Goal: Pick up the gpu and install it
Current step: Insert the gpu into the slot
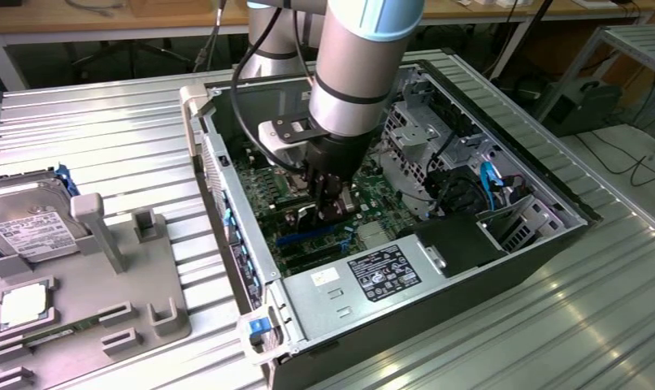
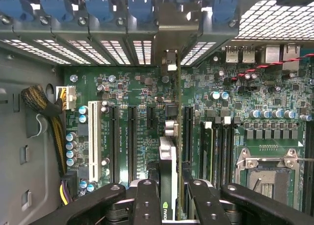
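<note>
The gpu (image 2: 168, 156) is seen edge-on in the wrist view, a thin card with a silver and black face. It stands upright over the green motherboard (image 2: 122, 87). My gripper (image 2: 171, 184) is shut on it, with one black finger (image 2: 147, 200) on each side. The card's metal bracket (image 2: 169, 36) reaches the rear slot openings of the case. It lies in line with the long black expansion slots (image 2: 187, 132); I cannot tell whether it is seated. In the exterior view my gripper (image 1: 332, 207) is deep inside the open PC case (image 1: 544, 236), low over the motherboard.
Inside the case are a power supply (image 1: 382, 272), a drive cage (image 1: 414, 130), blue cables (image 1: 488, 183), a CPU socket (image 2: 267, 171) and memory slots (image 2: 221, 146). At the exterior view's left, a grey fixture (image 1: 100, 276) stands beside a hard drive (image 1: 29, 219).
</note>
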{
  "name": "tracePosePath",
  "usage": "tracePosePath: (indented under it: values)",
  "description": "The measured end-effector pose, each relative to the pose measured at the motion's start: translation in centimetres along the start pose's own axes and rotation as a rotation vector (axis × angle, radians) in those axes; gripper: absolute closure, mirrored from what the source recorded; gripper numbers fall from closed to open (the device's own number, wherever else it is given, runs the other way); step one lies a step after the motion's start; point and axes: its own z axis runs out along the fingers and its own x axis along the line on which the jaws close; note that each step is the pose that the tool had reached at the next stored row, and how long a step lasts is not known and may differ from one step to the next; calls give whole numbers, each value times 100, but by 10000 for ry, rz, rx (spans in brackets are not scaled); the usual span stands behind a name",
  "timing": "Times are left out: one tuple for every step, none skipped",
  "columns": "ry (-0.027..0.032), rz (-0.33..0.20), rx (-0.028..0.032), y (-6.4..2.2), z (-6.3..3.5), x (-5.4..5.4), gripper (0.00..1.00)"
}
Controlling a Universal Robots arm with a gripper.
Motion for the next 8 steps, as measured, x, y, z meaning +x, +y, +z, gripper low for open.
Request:
tracePosePath:
  values:
    - [-3,12,3,0,1,5,73]
    - [-2,19,2,0,1,8,73]
    - [-1,21,1,0,1,8,73]
    - [-1,21,1,0,1,8,73]
    - [1,21,1,0,0,8,73]
    - [0,20,1,1,2,9,73]
    - [0,19,0,1,5,9,73]
    - [-1,19,-1,2,9,9,73]
